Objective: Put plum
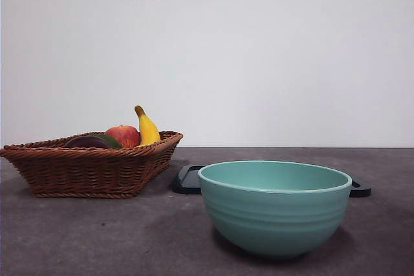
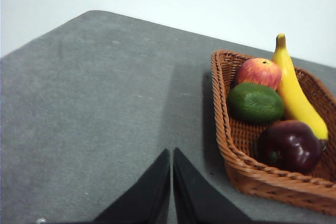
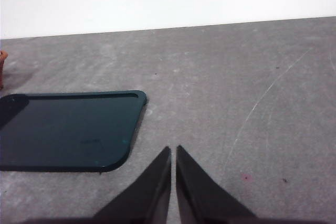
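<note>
Waiting above the table, both grippers idle with nothing held: the left gripper [image 2: 171,153] has its black jaws pressed together, tips over bare grey felt-like tabletop [image 2: 94,103], and the right gripper [image 3: 173,150] likewise has jaws together, near the flat dark teal rounded-corner tray [image 3: 68,129]. The glossy dark purple-maroon round plum [image 2: 290,145] sits in the brown woven wicker basket [image 2: 262,182] at its near end, off to the right of the left fingertips and a bit beyond them, so the left arm looks the nearer one. Plum is roundish, no clear long axis. Sharing the basket: a matte dark green oval fruit [image 2: 255,102], a red-orange apple [image 2: 258,72], a smooth yellow banana [image 2: 294,93]. A smooth pale teal ribbed ceramic bowl [image 1: 275,208] stands near front, empty as far as visible.
</note>
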Controlling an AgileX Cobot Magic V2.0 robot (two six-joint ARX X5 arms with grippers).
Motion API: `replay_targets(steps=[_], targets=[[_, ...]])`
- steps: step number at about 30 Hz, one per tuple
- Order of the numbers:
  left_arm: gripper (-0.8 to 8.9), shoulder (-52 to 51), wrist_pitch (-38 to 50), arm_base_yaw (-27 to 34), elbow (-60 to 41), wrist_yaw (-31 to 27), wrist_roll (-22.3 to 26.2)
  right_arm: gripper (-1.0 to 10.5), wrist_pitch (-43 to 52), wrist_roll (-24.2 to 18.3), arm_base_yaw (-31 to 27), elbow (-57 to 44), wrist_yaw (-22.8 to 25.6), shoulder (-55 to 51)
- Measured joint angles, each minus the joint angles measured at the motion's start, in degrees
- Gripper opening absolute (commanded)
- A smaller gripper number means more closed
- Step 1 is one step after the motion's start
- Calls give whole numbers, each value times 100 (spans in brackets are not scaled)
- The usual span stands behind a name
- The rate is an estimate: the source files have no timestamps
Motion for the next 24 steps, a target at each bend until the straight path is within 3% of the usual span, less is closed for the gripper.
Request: replay_targets(steps=[5,13,24], targets=[[6,0,0,0,0,44,-494,8,0,284,0,0,-4,0],[8,2,-122,0,55,608,-981,8,-46,841,0,26,-164,0],[9,485,-833,0,1215,935,-1110,8,-946,1056,0,1224,-179,210]])
